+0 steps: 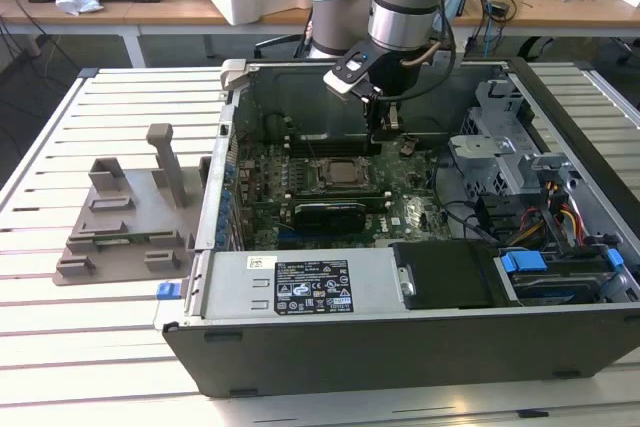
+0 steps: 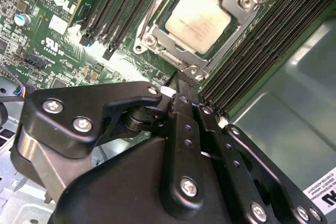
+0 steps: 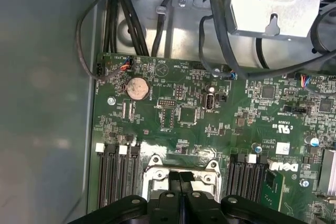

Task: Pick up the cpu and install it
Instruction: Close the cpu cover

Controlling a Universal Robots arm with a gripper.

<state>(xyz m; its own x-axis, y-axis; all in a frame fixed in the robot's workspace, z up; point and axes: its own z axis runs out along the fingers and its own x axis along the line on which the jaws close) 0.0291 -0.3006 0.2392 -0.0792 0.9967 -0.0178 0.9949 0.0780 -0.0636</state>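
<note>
Gripper: the gripper has its two black fingers pressed together, with nothing seen between them in both wrist views.
Gripper position: in the exterior view the gripper hangs from the arm inside the open case, above the board and a little to the exterior view's right of the socket.
Cpu: the cpu lies flat in the socket with its pale metal top up, apart from the gripper.
Socket frame: the silver socket frame surrounds the cpu, and the fingertips are close above one of its edges.
Memory slots: black memory slots run along both sides of the socket.
Motherboard: the green motherboard carries a round coin cell.
Case: the computer case lies on its side, open upward.
Tray: a grey moulded tray sits to the exterior view's left of the case.
Desk: the slatted white desk carries both.
</note>
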